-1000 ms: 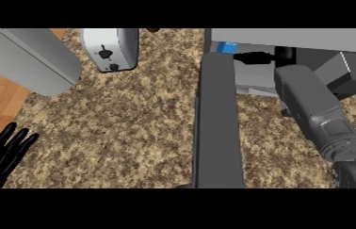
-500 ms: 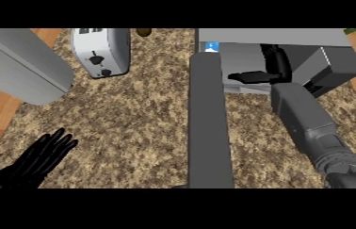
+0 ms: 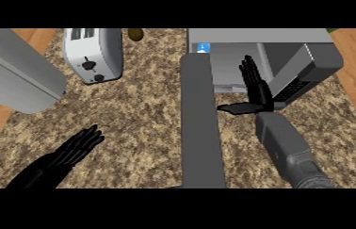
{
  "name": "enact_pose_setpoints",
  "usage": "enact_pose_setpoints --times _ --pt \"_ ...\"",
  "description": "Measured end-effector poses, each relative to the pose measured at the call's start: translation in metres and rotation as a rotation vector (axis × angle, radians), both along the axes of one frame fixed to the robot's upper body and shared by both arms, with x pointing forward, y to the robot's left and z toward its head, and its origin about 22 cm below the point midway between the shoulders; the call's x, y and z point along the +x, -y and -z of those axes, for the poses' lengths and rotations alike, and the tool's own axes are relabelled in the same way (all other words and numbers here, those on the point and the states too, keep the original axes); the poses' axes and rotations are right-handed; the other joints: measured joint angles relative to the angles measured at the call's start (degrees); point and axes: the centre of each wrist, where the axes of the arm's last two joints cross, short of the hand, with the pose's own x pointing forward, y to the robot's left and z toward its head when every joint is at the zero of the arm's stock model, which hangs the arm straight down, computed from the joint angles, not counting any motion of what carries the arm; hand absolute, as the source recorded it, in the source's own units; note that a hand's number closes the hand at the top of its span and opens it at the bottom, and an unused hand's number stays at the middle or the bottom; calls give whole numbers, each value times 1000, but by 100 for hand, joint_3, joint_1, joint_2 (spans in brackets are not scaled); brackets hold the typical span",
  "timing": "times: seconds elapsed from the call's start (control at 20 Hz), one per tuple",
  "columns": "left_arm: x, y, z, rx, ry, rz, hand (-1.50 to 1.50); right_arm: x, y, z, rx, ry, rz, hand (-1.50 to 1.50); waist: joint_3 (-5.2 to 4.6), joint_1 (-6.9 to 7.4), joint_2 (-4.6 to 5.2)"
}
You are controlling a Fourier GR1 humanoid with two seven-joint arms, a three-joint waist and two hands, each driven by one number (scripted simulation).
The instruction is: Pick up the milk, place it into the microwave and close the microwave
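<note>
**Milk appears to be in the microwave; door stands open, right hand nearest**

1. Far left: a large grey object (image 3: pixel 28 82), kind not identifiable, lies partly out of view on the speckled counter (image 3: pixel 139 110).
2. Near left: the left hand (image 3: pixel 73 150) rests low over the counter, fingers straight and slightly spread, holding nothing. It is well apart from the microwave.
3. Far, left of centre: a toaster (image 3: pixel 94 53), with a small brown item (image 3: pixel 135 34) just right of it, too small to identify.
4. Centre: the microwave door (image 3: pixel 201 129) stands open. Its long axis runs near to far, from the lower edge of the view up to the microwave's left front corner.
5. At that corner, a small blue-and-white top shows, judged to be the milk (image 3: pixel 201 47). It sits just past the door's far end, inside the opening as far as can be told.
6. Right of centre: the right hand (image 3: pixel 256 89) is in front of the microwave (image 3: pixel 257 36), fingers straight and pressed together pointing far, thumb stretched left toward the door. It holds nothing.

Judgement: placing looks complete and closing remains. The door lies just left of the right hand, the nearer hand by a wide margin.
</note>
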Motion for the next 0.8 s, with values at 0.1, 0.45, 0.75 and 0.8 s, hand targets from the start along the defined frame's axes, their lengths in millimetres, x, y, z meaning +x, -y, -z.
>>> enact_pose_setpoints --times 0.1,0.45,0.75,0.8 --pt "4 7 5 12 0 12 150 -15 0 16 -3 -20 -14 -150 -3 -47 -20" --pt "24 38 14 54 12 27 150 -73 13 64 -42 -96 10 -150 -14 -220 -73" --pt "44 60 24 128 6 44 150 -123 53 86 -66 -112 76 -150 -23 -331 -79" --pt "46 64 25 141 9 58 150 -132 62 88 -71 -113 90 -150 -23 -340 -79"
